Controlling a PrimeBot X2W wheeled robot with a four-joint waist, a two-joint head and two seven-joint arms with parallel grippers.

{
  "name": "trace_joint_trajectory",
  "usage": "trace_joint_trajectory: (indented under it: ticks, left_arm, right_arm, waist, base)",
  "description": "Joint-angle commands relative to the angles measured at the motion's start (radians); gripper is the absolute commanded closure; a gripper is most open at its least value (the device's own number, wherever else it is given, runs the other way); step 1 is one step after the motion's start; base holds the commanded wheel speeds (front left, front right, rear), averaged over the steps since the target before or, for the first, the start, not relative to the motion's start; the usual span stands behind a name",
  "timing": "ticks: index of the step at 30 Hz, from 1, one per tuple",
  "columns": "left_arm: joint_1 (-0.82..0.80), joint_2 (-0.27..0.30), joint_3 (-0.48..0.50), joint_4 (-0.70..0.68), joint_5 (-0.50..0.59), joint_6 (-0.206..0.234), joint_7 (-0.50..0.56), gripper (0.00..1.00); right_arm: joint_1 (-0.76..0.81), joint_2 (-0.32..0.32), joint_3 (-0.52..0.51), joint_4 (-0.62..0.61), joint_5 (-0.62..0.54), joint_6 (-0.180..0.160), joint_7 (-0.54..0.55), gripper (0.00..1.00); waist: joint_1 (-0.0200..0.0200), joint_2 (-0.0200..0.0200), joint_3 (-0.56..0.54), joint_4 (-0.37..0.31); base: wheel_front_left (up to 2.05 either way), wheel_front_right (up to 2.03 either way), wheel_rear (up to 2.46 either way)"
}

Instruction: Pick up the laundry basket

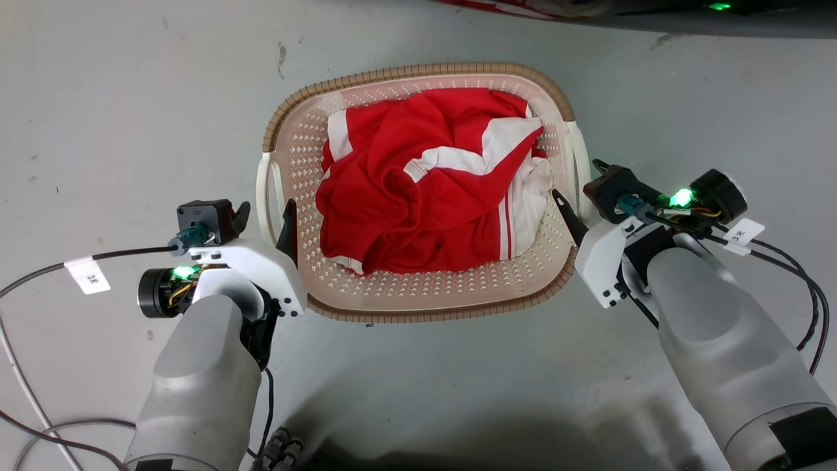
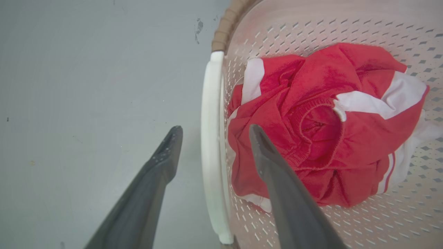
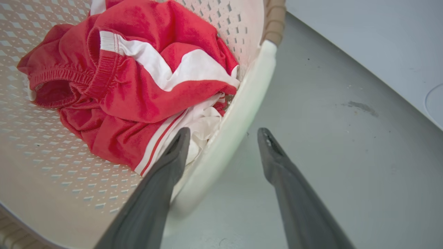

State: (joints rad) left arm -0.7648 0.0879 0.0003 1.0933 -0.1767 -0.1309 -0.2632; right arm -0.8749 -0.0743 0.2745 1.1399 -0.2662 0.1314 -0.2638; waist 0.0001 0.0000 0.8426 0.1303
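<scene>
The laundry basket [image 1: 418,69] sits on the grey floor, cream with perforated walls and a brown woven-look rim. A crumpled red and white garment [image 1: 425,190] lies inside. My left gripper [image 1: 265,219] is open and straddles the basket's white left handle [image 2: 209,138], one finger outside and one inside over the cloth. My right gripper [image 1: 582,190] is open too and straddles the white right handle [image 3: 249,100] the same way. In the wrist views the left gripper [image 2: 214,131] and right gripper [image 3: 224,133] each have the handle between their fingers, with gaps on both sides.
A dark object with a green light [image 1: 719,6] runs along the top edge of the head view. A white appliance panel [image 3: 380,41] stands past the basket's right side. Cables [image 1: 39,418] trail over the floor at the lower left.
</scene>
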Motion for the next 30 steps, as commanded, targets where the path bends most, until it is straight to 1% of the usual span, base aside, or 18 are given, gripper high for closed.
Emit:
trace_joint_trajectory:
  ticks: [1, 12, 13, 14, 15, 18, 20, 23, 29, 30]
  left_arm:
    - [-0.016, -0.001, -0.007, 0.009, -0.005, 0.001, -0.002, 0.00]
    - [-0.052, -0.012, -0.049, 0.067, -0.039, 0.001, -0.002, 0.00]
    - [-0.057, -0.013, -0.055, 0.074, -0.042, 0.001, -0.002, 0.06]
    - [-0.063, -0.013, -0.060, 0.078, -0.045, 0.001, -0.002, 0.58]
    - [-0.066, -0.014, -0.065, 0.084, -0.048, 0.001, -0.003, 1.00]
    - [-0.066, -0.017, -0.084, 0.105, -0.060, 0.002, -0.003, 1.00]
    - [-0.064, -0.004, -0.094, 0.107, -0.065, 0.001, -0.002, 1.00]
    - [-0.052, -0.008, -0.106, 0.106, -0.073, 0.001, -0.003, 1.00]
    - [-0.016, -0.005, -0.130, 0.120, -0.083, 0.001, -0.003, 1.00]
    - [-0.016, -0.005, -0.130, 0.120, -0.083, 0.001, -0.003, 1.00]
  right_arm:
    - [-0.019, -0.002, -0.008, 0.011, -0.013, -0.002, -0.001, 0.00]
    - [-0.039, -0.005, -0.048, 0.038, -0.044, -0.002, -0.001, 0.00]
    - [-0.041, -0.004, -0.051, 0.039, -0.045, -0.002, -0.001, 0.00]
    - [-0.042, -0.004, -0.053, 0.039, -0.050, -0.002, -0.001, 0.60]
    - [-0.043, -0.005, -0.056, 0.036, -0.054, -0.002, -0.001, 1.00]
    - [-0.033, -0.002, -0.062, 0.028, -0.058, -0.001, -0.001, 1.00]
    - [-0.023, -0.003, -0.062, 0.024, -0.063, -0.001, -0.002, 1.00]
    - [-0.008, 0.002, -0.062, 0.026, -0.066, -0.001, -0.002, 1.00]
    - [0.030, 0.013, -0.052, 0.052, -0.057, -0.001, -0.002, 1.00]
    - [0.030, 0.013, -0.052, 0.052, -0.057, -0.001, -0.002, 1.00]
  waist:
    - [-0.0001, 0.0000, 0.012, 0.002]
    - [-0.0001, 0.0000, 0.049, 0.005]
    - [-0.0001, 0.0000, 0.050, 0.005]
    - [-0.0001, 0.0000, 0.051, 0.005]
    - [-0.0001, 0.0000, 0.052, 0.006]
    - [-0.0001, 0.0000, 0.045, 0.005]
    - [-0.0001, 0.0000, 0.036, 0.005]
    - [-0.0001, 0.0000, 0.015, 0.005]
    - [-0.0001, 0.0000, -0.061, -0.005]
    - [-0.0001, 0.0000, -0.061, -0.005]
  base:
    - [0.00, 0.00, 0.00]
    - [0.00, 0.00, 0.00]
    - [0.00, 0.00, 0.00]
    - [0.00, 0.00, 0.00]
    - [0.00, 0.00, 0.00]
    - [0.00, 0.00, 0.00]
    - [0.00, 0.00, 0.00]
    - [0.00, 0.00, 0.00]
    - [0.00, 0.00, 0.00]
    - [0.00, 0.00, 0.00]
